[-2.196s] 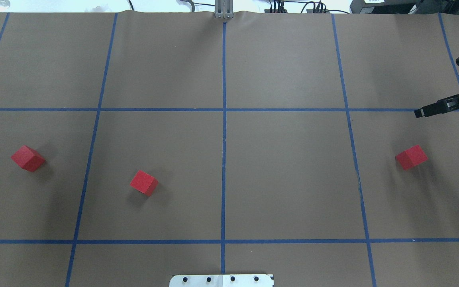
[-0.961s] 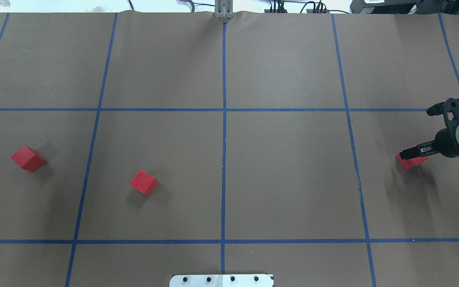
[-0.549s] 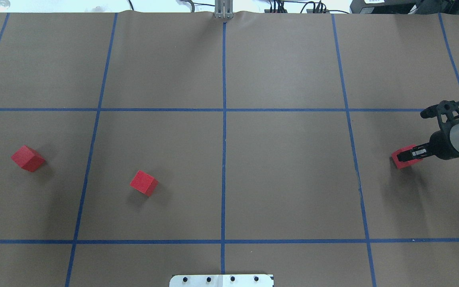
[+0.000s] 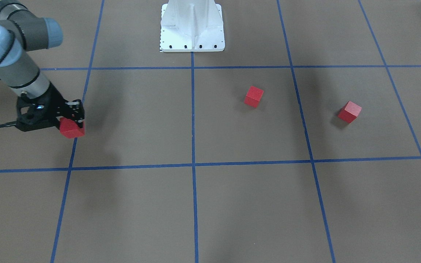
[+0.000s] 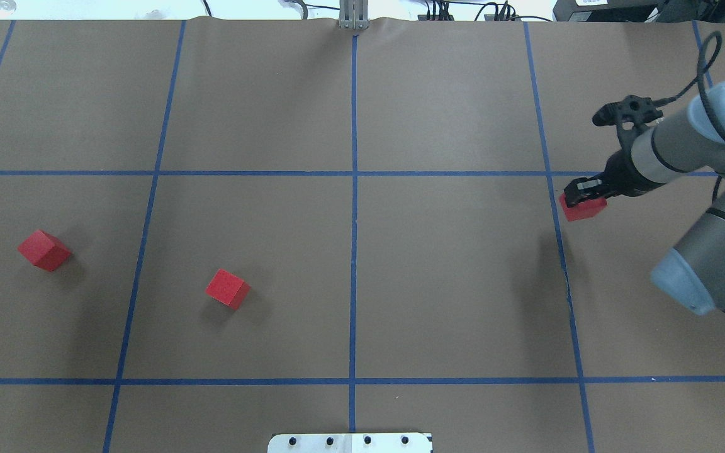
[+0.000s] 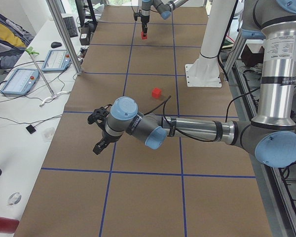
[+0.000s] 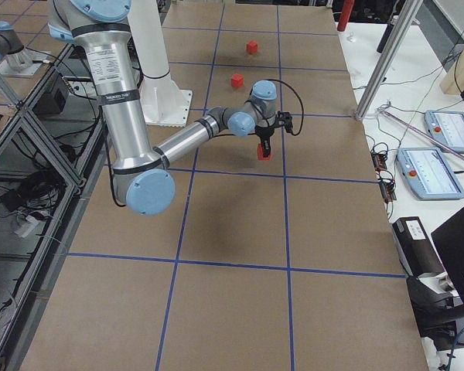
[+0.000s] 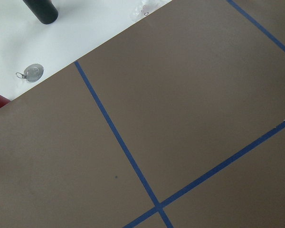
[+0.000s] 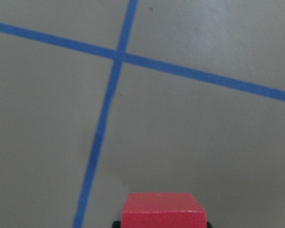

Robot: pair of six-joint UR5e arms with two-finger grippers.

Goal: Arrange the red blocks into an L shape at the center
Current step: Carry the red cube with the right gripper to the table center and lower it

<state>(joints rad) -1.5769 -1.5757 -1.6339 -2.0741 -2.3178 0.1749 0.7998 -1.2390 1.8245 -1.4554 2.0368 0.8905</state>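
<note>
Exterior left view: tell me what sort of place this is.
Probably a robotics lab. The left arm and right arm reach over a brown table gridded with blue tape, and what look like teach pendants lie on the white side bench.

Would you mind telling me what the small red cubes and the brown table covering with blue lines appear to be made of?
Small red cubes: probably painted wood or dense foam; matte, sharp-edged, no glare. Brown table covering: likely kraft paper; flat, dull, wavy far edge. Blue lines: apparently masking tape.
</note>
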